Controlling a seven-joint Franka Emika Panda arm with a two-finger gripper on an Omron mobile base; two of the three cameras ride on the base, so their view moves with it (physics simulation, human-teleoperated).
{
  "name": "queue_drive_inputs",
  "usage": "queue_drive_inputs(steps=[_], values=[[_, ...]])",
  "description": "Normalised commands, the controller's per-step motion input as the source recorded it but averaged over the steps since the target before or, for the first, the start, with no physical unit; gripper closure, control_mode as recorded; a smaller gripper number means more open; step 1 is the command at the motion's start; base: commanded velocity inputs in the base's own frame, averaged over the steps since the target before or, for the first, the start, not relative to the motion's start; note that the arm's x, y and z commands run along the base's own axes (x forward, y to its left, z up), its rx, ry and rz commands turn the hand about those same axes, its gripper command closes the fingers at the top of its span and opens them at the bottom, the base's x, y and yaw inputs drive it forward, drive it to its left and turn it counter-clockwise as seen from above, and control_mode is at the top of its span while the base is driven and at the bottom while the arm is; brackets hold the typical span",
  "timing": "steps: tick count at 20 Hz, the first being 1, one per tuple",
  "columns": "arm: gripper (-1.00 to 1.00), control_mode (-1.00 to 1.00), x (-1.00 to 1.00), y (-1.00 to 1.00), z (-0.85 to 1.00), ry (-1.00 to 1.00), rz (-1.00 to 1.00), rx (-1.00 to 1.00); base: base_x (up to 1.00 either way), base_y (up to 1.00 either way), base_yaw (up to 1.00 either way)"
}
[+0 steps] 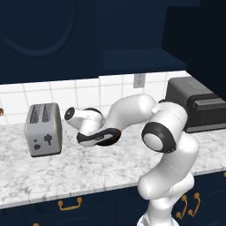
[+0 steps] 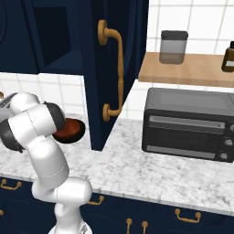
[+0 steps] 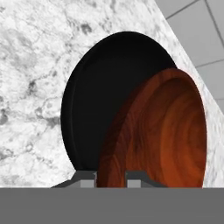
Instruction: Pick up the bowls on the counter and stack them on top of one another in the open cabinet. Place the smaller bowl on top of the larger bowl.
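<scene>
The arm folds low over the table [image 1: 66, 170], its claw [image 3: 111, 178] clamped on the rim of the reddish-brown bowl [image 3: 162, 135], held tilted just over the black bowl [image 3: 98, 105].

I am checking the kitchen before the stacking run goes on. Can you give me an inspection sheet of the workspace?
Surface: marbled counter, white and grey.
Job's things: red-brown bowl lies in front of the black bowl in the hand view; both sit low over the counter. Open cabinet shelf bare where seen.
Clutter: silver toaster, black toaster oven.
Grippers: end effector shut on the red-brown bowl's rim.
Cables: nothing seen.
Surroundings: tiled wall with outlet, wooden shelf holding a jar and a bottle.
</scene>
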Motion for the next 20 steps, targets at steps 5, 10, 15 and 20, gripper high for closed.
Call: queue_drive_inputs(steps=[5, 10, 15, 20], values=[[-1.0, -1.0, 0.03, 0.0, 0.0, 0.0, 0.0, 0.07, 0.0, 0.0, 0.0], [-1.0, -1.0, 0.0, -0.01, 0.02, 0.0, 0.0, 0.1, 0.0, 0.0, 0.0], [-1.0, -1.0, -0.34, 0.0, 0.43, -0.05, 0.0, 0.11, 0.0, 0.0, 0.0], [-1.0, -1.0, -0.62, 0.0, 0.11, -0.06, 0.0, 0.11, 0.0, 0.0, 0.0]])
